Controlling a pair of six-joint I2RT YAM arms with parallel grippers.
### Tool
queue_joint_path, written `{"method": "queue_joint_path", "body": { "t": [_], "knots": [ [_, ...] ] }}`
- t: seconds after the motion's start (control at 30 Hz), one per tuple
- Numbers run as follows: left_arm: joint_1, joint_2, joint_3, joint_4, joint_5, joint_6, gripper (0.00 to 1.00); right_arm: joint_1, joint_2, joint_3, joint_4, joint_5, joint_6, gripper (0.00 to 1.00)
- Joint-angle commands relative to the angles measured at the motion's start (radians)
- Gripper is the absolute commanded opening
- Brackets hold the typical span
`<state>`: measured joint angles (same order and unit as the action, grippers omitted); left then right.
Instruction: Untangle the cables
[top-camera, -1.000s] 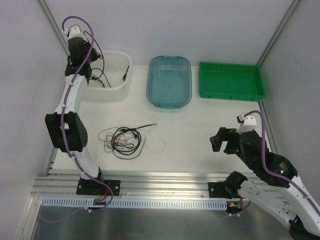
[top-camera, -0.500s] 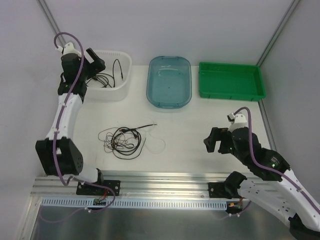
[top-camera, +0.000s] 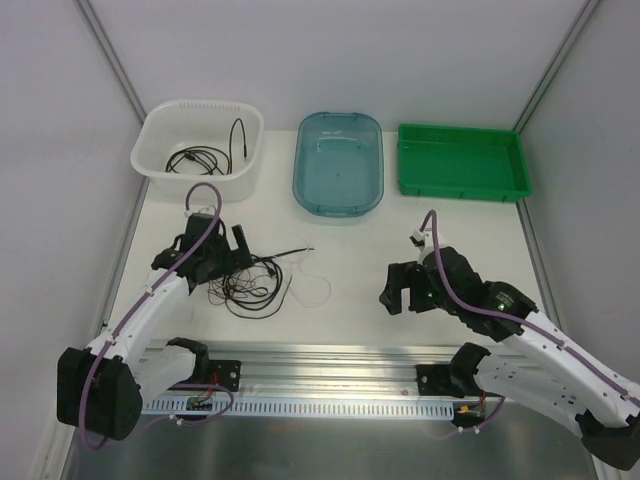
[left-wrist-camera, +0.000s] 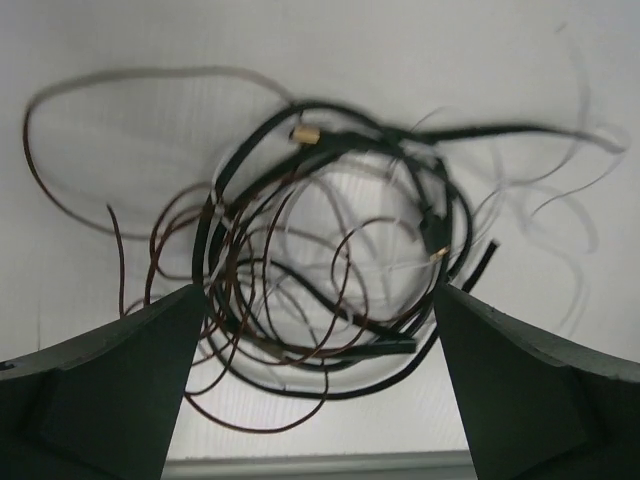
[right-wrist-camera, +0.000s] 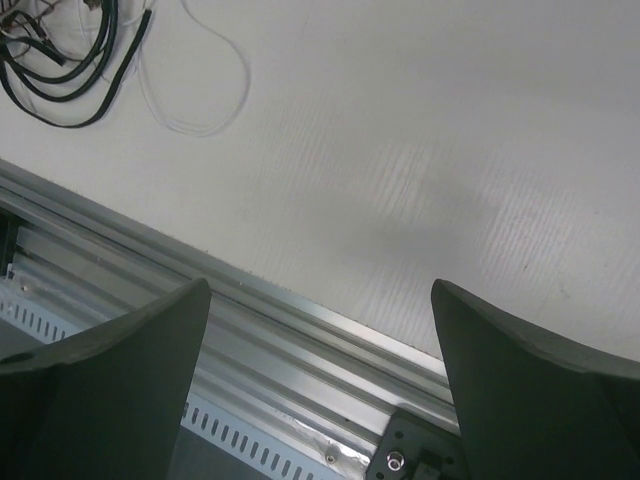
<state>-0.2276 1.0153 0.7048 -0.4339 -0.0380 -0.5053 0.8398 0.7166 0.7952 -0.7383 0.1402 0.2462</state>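
Hovering at the 9 o'clock edge of the cables (top-camera: 255, 280), the left claw (top-camera: 228, 258) stands spread wide and holds nothing. Its tips do not touch the bench (top-camera: 360, 250).

Location: the cables lie in one knot at about 8 o'clock on the bench, well apart from the containers along the far edge.

Make-up, per the left wrist view:
- black leads (left-wrist-camera: 370, 347) coiled in rough rings;
- thin brown wire (left-wrist-camera: 60, 210) threaded through them and arcing out toward 9 o'clock;
- pale strands (left-wrist-camera: 560, 190), blurred, trailing toward 2 o'clock.

One black cable (top-camera: 200, 158) already lies in the white basket (top-camera: 150, 135) at 11 o'clock. The blue tub (top-camera: 303, 175) at 12 and the green tray (top-camera: 410, 160) at 1 o'clock show no cable.

The right claw (top-camera: 400, 290) sits at 5 o'clock, likewise wide and empty, well apart from the knot. Its camera catches only the knot's corner and a white loop (right-wrist-camera: 245, 80).

Assessment: the step in hand is the approach for another pick, with most of the sorting not yet done. The next move calls for lowering the left claw onto a single strand at the knot's rim, not the dense middle, and closing on that alone. The right claw would likely need to pin the remainder.
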Motion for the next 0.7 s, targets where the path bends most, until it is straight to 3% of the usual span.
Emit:
{"method": "queue_joint_path", "body": {
  "t": [0.0,0.17,0.2,0.3,0.33,0.43,0.47,0.57,0.67],
  "knots": [
    [-0.070,0.014,-0.053,-0.075,-0.040,-0.091,0.99,0.039,0.036,-0.033,0.092,-0.017,0.048,0.97],
    [-0.226,0.189,-0.045,-0.068,-0.076,-0.157,0.93,0.122,0.106,-0.057,0.151,0.010,0.111,0.97],
    [-0.260,0.239,-0.042,-0.063,-0.086,-0.171,0.83,0.136,0.115,-0.057,0.160,0.024,0.116,0.97],
    [-0.386,0.317,-0.018,-0.036,-0.092,-0.220,0.68,0.176,0.159,-0.053,0.169,0.067,0.131,0.97],
    [-0.415,0.333,-0.007,-0.028,-0.092,-0.231,0.55,0.183,0.168,-0.053,0.174,0.082,0.134,0.97],
    [-0.535,0.373,0.053,-0.016,-0.094,-0.260,0.35,0.199,0.185,-0.054,0.186,0.113,0.156,0.97],
    [-0.590,0.379,0.085,0.004,-0.086,-0.277,0.21,0.202,0.185,-0.059,0.194,0.122,0.162,0.97],
    [-0.695,0.407,0.159,0.026,-0.068,-0.298,0.00,0.203,0.178,-0.074,0.201,0.150,0.189,0.97],
    [-0.742,0.408,0.219,0.037,-0.068,-0.314,0.00,0.202,0.156,-0.090,0.201,0.182,0.219,0.99]
  ]
}}
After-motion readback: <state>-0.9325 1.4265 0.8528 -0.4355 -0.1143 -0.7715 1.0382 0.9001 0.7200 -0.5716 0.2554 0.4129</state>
